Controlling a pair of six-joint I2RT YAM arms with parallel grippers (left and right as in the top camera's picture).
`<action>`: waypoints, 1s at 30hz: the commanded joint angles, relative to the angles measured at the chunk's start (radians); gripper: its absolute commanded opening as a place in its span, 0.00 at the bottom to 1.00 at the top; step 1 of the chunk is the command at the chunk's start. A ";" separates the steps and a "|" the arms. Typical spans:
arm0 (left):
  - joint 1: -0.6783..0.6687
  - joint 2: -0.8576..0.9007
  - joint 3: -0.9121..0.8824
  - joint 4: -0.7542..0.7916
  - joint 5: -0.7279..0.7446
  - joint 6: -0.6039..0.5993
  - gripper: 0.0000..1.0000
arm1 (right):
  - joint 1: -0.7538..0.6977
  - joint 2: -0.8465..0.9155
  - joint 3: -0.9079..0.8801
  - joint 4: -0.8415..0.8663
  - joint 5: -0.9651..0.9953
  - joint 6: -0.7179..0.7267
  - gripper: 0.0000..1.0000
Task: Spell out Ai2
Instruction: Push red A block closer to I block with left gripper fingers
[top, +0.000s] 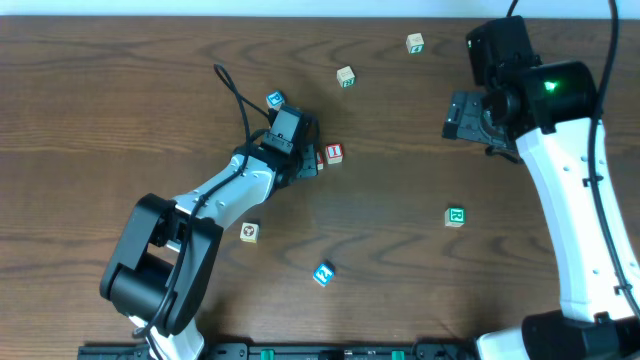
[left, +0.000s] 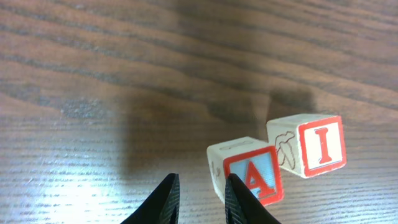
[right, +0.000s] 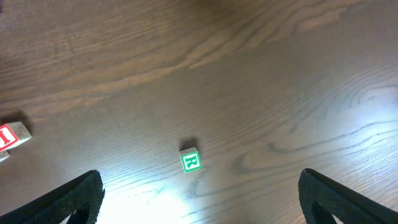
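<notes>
We see a dark wood-grain desk (top: 100, 80). Near its far edge sits a green-marked cube (top: 415, 42), with a second pale cube (top: 346, 76) near it, a little closer in. A green-framed cube (top: 455, 216) rests alone, well apart on the right. A tan-marked cube (top: 249, 232) lies toward the front. From the right wrist view we read a green R on a lone cube (right: 191, 161).
</notes>
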 joint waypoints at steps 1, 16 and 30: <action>0.002 0.005 0.008 -0.033 -0.005 0.000 0.24 | 0.003 -0.012 -0.004 -0.003 0.015 -0.010 0.99; -0.002 0.000 0.008 -0.066 0.103 0.000 0.27 | 0.004 -0.012 -0.004 -0.007 0.014 -0.010 0.99; -0.008 0.037 0.008 -0.014 0.103 -0.006 0.27 | 0.004 -0.012 -0.004 -0.006 0.015 -0.010 0.99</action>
